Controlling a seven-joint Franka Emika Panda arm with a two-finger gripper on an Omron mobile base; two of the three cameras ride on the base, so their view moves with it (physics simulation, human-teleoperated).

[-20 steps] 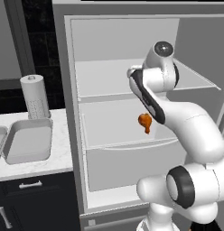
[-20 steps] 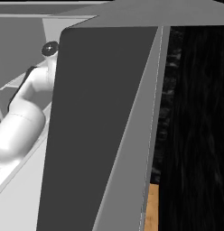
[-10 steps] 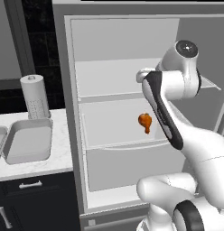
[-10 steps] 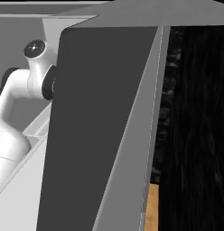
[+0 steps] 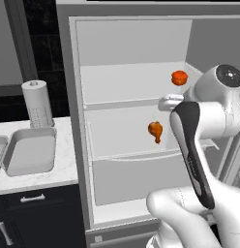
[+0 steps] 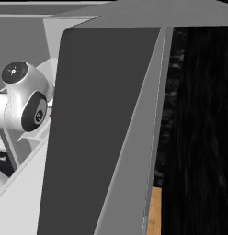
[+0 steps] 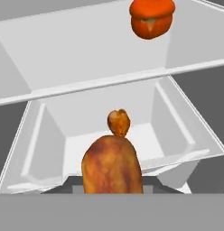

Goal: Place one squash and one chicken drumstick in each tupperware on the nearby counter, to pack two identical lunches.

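The end effector [image 7: 112, 191], closed on a browned chicken drumstick [image 7: 112, 163] whose long axis runs straight out from it, sits in front of the fridge, with the light-grey rectangular tupperware [image 5: 29, 151] waiting on the white marble table [image 5: 54, 172] well off to the left.

The chicken drumstick [image 7: 112, 167] is golden brown with dark reddish patches. The squash [image 7: 151, 18] is bright orange-red. The fridge shelves [image 5: 131, 101] are pale grey. The tupperware [image 5: 30, 151] is light grey. The bench [image 5: 64, 167] is white with faint grey lines. The cabinets [image 5: 39, 213] are dark with silver handles. The paper towel roll [image 5: 37, 103] is white.
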